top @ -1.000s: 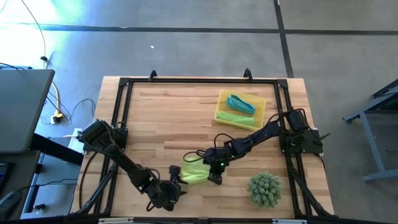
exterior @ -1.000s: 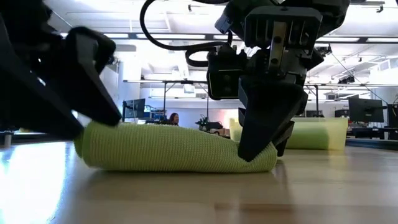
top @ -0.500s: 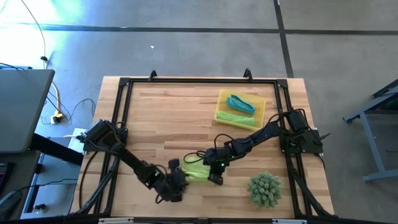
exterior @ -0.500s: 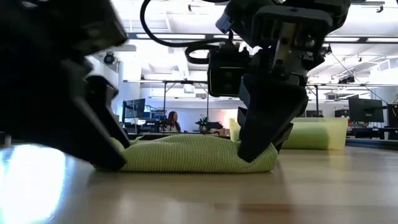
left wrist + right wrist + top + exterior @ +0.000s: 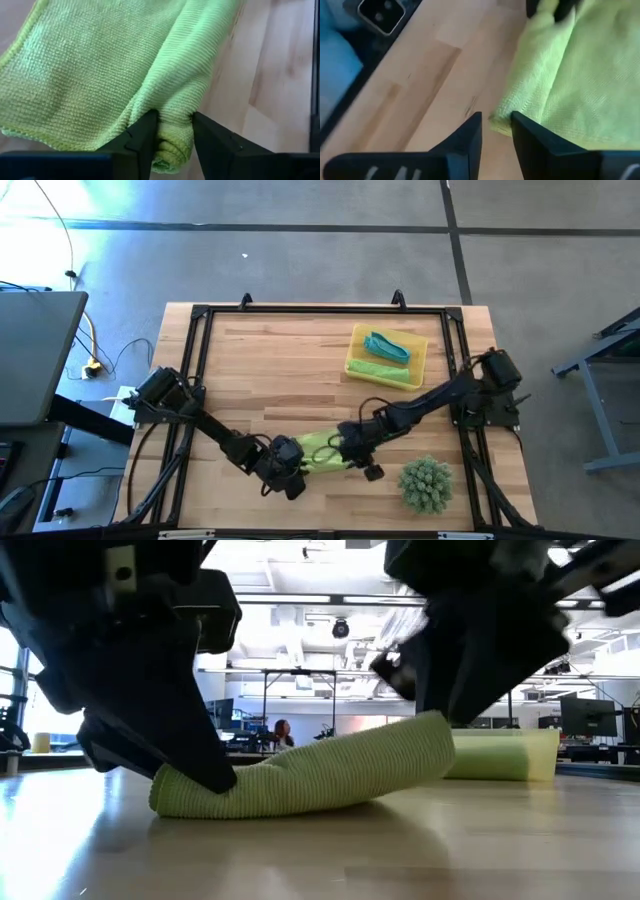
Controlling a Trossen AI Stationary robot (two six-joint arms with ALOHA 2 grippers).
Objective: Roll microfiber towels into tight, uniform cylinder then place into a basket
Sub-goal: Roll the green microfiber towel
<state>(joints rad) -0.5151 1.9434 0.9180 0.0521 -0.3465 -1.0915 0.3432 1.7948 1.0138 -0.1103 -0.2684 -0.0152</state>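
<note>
Lime-green towel (image 5: 322, 452) half-rolled on bench (image 5: 270, 370); left hand (image 5: 171, 131) pinches one roll end. Right hand (image 5: 496, 131) fingers slightly parted at the other end, grip unclear. Better to lift both ends level so the roll stays tight.

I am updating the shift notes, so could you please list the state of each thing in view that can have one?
Lime-green microfiber towel on the table: loosely rolled, one end raised off the wood.
Left gripper: shut on that towel's end.
Right gripper: fingers apart, at the towel's other end.
Shallow yellow plastic basket: holds two towels.
Teal towel: rolled, in the basket.
Second lime-green towel: rolled, in the basket beside the teal one.
</note>
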